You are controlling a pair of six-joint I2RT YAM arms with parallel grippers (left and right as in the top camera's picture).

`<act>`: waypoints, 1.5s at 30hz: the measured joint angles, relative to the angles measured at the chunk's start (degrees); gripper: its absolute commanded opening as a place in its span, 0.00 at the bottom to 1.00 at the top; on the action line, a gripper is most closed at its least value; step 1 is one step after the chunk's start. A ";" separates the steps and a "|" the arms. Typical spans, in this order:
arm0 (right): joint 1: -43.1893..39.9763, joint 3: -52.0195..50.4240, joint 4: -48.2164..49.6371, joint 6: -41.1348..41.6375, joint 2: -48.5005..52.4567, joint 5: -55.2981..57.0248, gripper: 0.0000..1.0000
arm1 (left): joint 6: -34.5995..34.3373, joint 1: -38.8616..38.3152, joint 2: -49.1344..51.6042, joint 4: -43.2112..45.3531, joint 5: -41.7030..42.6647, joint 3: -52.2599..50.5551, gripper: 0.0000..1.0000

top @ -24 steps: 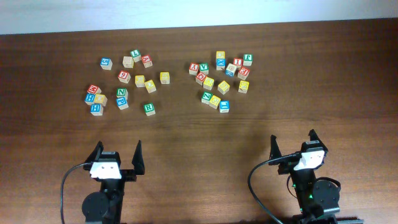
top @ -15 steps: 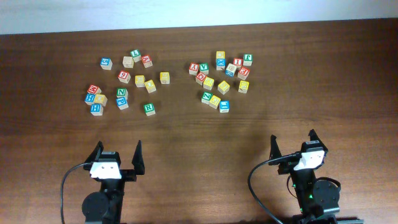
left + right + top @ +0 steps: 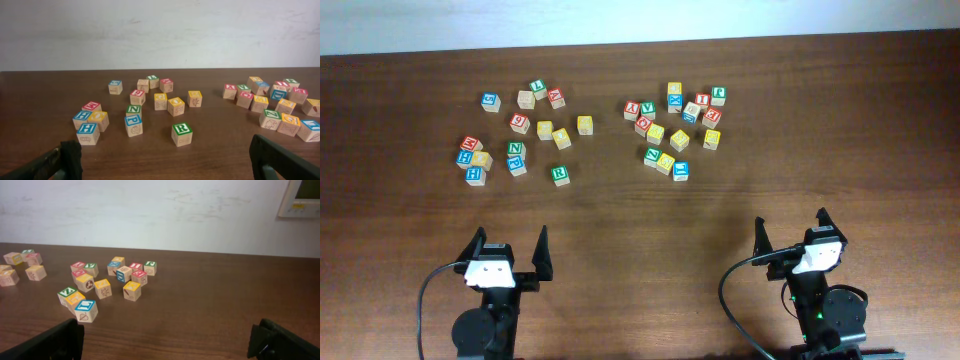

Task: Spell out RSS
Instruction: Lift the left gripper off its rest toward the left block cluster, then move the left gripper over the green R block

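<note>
The green R cube [image 3: 559, 174] stands alone at the near edge of the left cluster, and the left wrist view shows it straight ahead [image 3: 181, 129]. Yellow-faced cubes lie in both clusters, such as one [image 3: 585, 124] on the left and one [image 3: 680, 140] on the right. Their letters are too small to read, so I cannot tell which are S. My left gripper [image 3: 510, 240] rests open near the front edge, well short of the R cube, with nothing between its fingers. My right gripper [image 3: 790, 225] is also open and empty, short of the right cluster.
Two loose clusters of red, blue, green and yellow lettered cubes fill the far half of the brown table [image 3: 640, 220]. A green N cube [image 3: 515, 149] and a blue cube [image 3: 473, 175] sit left of the R cube. A blue cube [image 3: 85, 309] lies nearest the right gripper.
</note>
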 measured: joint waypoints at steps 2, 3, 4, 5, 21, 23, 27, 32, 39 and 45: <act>0.00 0.00 0.00 0.00 0.00 0.00 0.98 | 0.00 0.00 0.00 0.00 0.00 0.00 0.99; 0.00 0.00 0.00 -0.02 0.00 0.00 0.98 | 0.00 0.00 0.00 0.00 0.00 0.00 0.99; 0.00 0.00 0.00 -0.02 0.00 0.00 0.98 | 0.00 0.00 0.00 0.00 0.00 0.00 0.99; 0.00 0.00 0.00 0.00 0.00 0.00 0.98 | 0.00 0.00 0.00 0.00 0.00 0.00 0.99; 0.00 0.00 0.00 0.02 0.00 0.00 0.98 | 0.00 0.00 0.00 0.00 0.00 0.00 0.99; 0.00 0.00 0.00 0.02 0.00 0.00 0.99 | 0.00 0.00 0.00 -0.02 0.00 0.00 0.99; 0.00 0.00 0.00 0.02 0.00 0.00 0.98 | 0.00 0.00 0.00 0.00 0.00 0.00 0.99; 0.00 0.00 0.00 0.02 0.00 0.00 0.98 | -4.26 -0.04 0.00 2.19 7.67 -0.02 0.99; -0.02 0.00 0.02 0.02 0.00 0.22 0.98 | -18.10 -0.07 0.04 21.81 34.23 0.00 0.99; -0.07 0.00 0.00 -0.02 0.00 0.33 0.98 | -26.88 -0.17 -0.24 46.07 37.44 2.01 0.99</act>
